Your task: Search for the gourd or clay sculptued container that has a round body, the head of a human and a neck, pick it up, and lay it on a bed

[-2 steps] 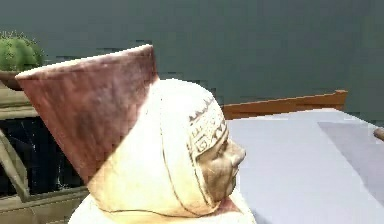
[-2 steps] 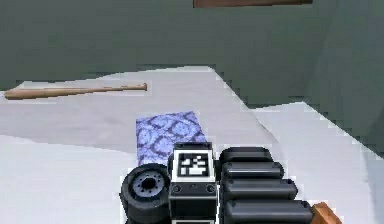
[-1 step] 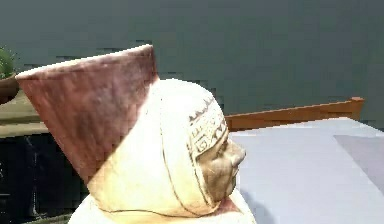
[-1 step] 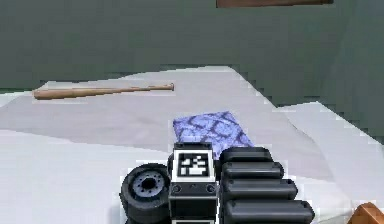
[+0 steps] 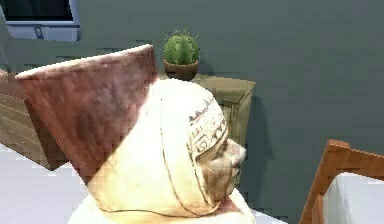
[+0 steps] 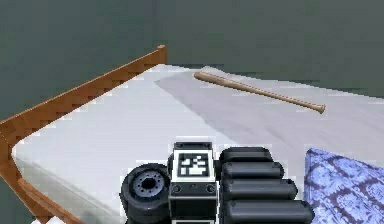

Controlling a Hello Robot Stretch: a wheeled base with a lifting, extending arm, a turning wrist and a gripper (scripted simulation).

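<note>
A rough clay container (image 5: 165, 150) with a human head is showing at six o'clock. A round cactus (image 5: 181, 47) is sitting in its pot (image 5: 181, 71) at twelve. I cannot tell whether the gripper (image 6: 147, 192) is holding anything.

Matt, rough, clay-looking sculpted container (image 5: 160, 150); wooden cabinet (image 5: 235, 110) at two o'clock. Wooden bed frame (image 6: 80, 93), smooth cloth sheet (image 6: 120, 130), smooth wooden bat (image 6: 260, 91).

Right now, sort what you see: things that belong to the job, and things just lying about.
For the job:
- head-shaped container
- bed

Just lying about:
- baseball bat, on the bed
- blue patterned pillow
- potted cactus
- wooden cabinet under the cactus
</note>
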